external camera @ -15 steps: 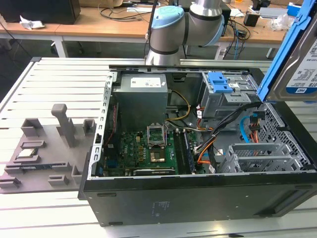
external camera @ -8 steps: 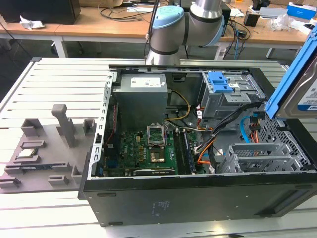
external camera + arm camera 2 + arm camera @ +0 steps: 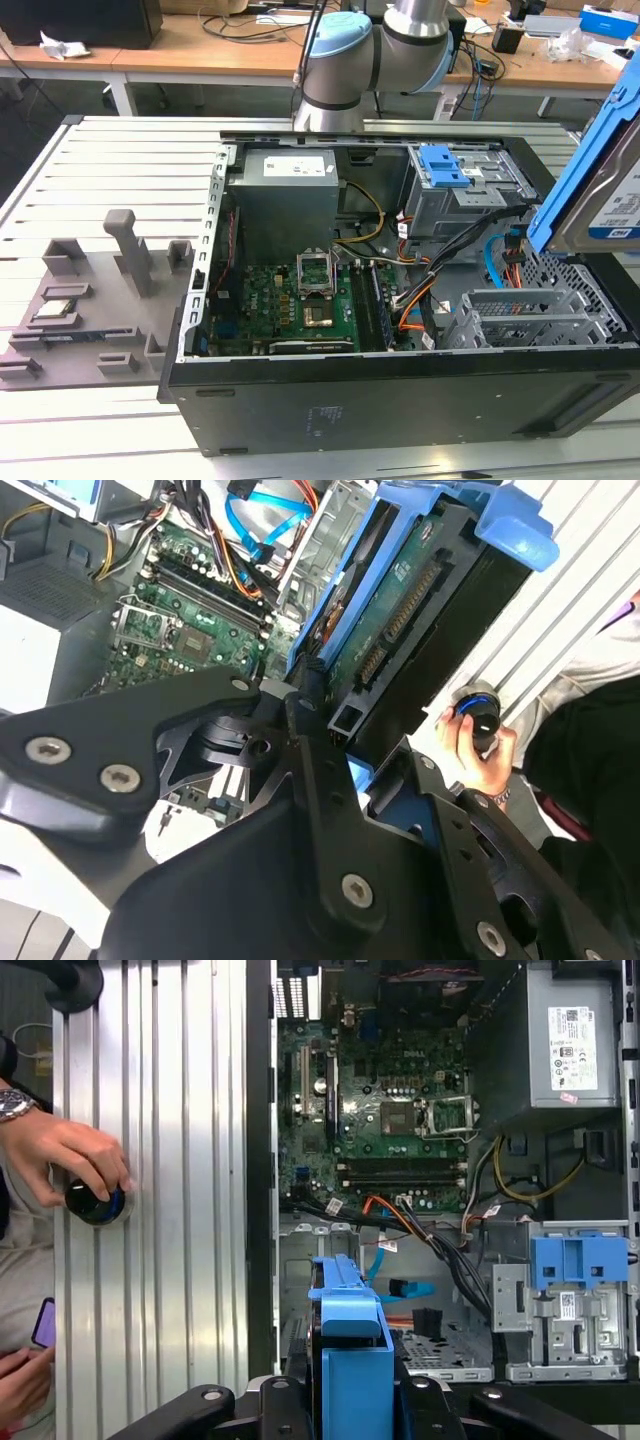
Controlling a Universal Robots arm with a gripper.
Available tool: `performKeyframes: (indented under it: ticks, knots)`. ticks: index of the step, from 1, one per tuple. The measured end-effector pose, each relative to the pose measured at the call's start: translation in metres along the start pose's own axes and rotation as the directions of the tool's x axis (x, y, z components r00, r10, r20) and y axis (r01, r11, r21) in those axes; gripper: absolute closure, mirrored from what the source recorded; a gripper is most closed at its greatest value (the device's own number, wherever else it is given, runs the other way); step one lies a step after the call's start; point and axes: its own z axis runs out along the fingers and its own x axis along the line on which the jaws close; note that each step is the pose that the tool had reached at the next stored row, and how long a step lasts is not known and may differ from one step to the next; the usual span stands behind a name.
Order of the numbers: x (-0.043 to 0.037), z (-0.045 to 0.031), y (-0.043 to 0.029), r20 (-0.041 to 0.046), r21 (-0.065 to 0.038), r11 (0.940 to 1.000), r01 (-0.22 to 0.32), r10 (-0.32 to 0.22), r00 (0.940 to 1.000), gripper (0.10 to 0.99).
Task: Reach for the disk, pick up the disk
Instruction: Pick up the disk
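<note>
now the gripper (image 3: 335,735) is holding the disk (image 3: 400,620) between its jaws, lifted above the open computer case (image 3: 400,400), while a person's hand (image 3: 70,1155) is resting on a round knob (image 3: 95,1203).

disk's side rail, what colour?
Blue. The disk shows its rail best in the first wrist view, held up between the gripper jaws.

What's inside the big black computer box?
Inside the computer case you can see a green circuit board, a grey power box, coloured wires and an empty metal cage. The lifted disk hides one corner.
</note>
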Motion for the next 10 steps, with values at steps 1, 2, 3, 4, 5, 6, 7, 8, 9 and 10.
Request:
performKeyframes:
  ticks: [1, 2, 3, 4, 5, 6, 7, 8, 9, 10]
  knots:
    - [-0.0001, 0.0013, -0.0001, 0.0000, 0.000, 1.0000, 0.000, 0.000, 1.0000, 0.722]
    - [-0.0001, 0.0028, -0.0001, 0.0000, 0.000, 1.0000, 0.000, 0.000, 1.0000, 0.722]
    - [-0.0001, 0.0039, -0.0002, -0.0001, 0.000, 1.0000, 0.000, 0.000, 1.0000, 0.722]
    - [-0.0001, 0.0052, -0.0002, 0.0000, 0.000, 1.0000, 0.000, 0.000, 1.0000, 0.722]
    - [-0.0002, 0.0063, -0.0003, -0.0002, 0.000, 1.0000, 0.000, 0.000, 1.0000, 0.722]
    - [-0.0002, 0.0084, -0.0004, 0.0000, 0.000, 1.0000, 0.000, 0.000, 1.0000, 0.722]
    - [-0.0002, 0.0101, -0.0005, -0.0001, 0.000, 1.0000, 0.000, 0.000, 1.0000, 0.722]
    - [-0.0003, 0.0109, -0.0005, -0.0001, 0.000, 1.0000, 0.000, 0.000, 1.0000, 0.722]
    - [-0.0003, 0.0118, -0.0006, 0.0000, 0.000, 1.0000, 0.000, 0.000, 1.0000, 0.722]
    - [-0.0003, 0.0132, -0.0006, 0.0000, 0.000, 1.0000, 0.000, 0.000, 1.0000, 0.722]
